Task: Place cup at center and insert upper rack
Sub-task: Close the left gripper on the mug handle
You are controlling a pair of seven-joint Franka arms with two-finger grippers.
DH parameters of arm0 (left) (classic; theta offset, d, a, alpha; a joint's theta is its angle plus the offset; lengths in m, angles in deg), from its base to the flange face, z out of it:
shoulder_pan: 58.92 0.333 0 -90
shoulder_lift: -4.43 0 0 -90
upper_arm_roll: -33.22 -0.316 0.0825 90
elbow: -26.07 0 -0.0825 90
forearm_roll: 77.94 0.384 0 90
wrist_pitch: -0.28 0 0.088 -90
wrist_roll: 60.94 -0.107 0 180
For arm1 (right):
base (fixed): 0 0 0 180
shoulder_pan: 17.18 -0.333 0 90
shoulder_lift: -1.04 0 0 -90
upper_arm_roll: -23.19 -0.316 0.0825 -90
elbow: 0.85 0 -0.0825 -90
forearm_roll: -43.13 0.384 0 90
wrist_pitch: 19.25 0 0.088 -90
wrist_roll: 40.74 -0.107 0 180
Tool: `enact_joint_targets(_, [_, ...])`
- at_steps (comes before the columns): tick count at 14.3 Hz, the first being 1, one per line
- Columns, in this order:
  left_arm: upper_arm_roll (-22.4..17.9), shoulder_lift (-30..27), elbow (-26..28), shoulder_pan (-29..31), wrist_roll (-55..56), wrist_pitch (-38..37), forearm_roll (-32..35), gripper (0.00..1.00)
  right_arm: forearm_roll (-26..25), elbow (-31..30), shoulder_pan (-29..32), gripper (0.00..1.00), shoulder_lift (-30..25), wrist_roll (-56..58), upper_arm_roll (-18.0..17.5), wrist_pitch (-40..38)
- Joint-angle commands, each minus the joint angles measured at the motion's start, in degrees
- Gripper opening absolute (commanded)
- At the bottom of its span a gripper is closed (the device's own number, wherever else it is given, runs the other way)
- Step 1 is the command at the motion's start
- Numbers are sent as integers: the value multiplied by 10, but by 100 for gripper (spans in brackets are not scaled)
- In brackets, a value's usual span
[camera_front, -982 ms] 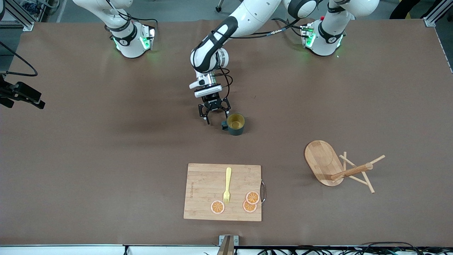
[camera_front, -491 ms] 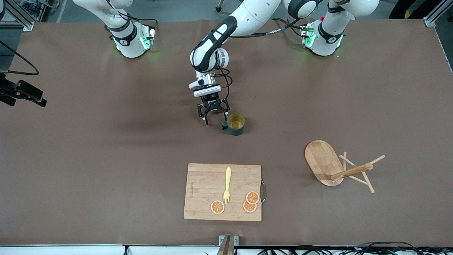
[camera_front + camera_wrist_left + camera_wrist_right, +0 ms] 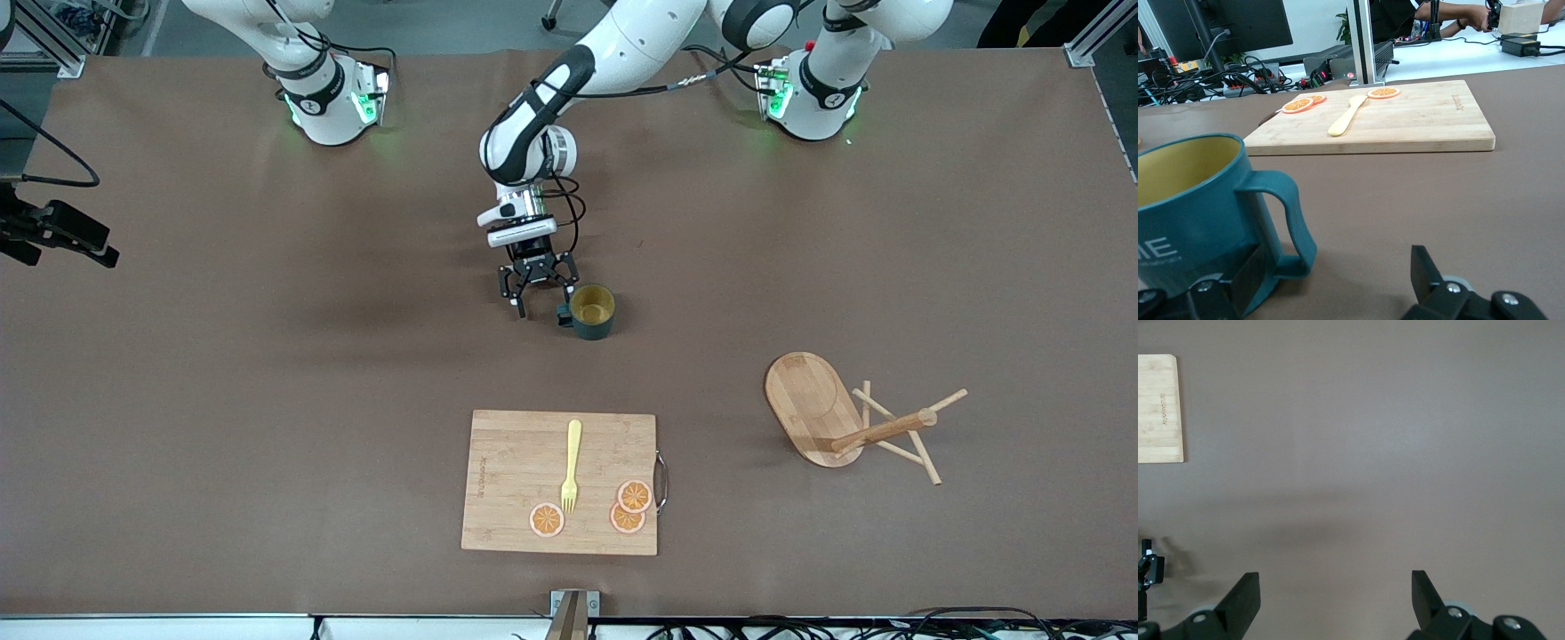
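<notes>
**Open left gripper beside the mug at mid-table**

Nearest the front camera lies the bamboo cutting board (image 3: 559,483), carrying a yellow fork (image 3: 571,466) and three orange slices (image 3: 628,507). Farther off, toward the left arm's end, the mug stand (image 3: 845,421) rests upright on its base. Farther still, the teal cup (image 3: 591,311) stands upright at mid-table, handle toward the left gripper (image 3: 537,289), whose fingers are spread with nothing between them; one finger seems just beside the handle, contact uncertain. The right gripper (image 3: 1331,597) waits, fingers apart, over bare table.
</notes>
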Motion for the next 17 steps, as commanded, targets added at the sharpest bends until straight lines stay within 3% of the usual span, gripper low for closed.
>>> enact_joint_targets(1, [-5,8,-13,1,0,11,13,97,-8,-10,5,100,-14,8,-6,1])
enact_joint_targets(14, [-30,12,-24,2,5,57,19,97,-10,-10,5,100,-14,9,-7,10])
enact_joint_targets(17, [-35,13,-30,1,6,61,19,93,-10,-10,5,100,-14,9,-7,13])
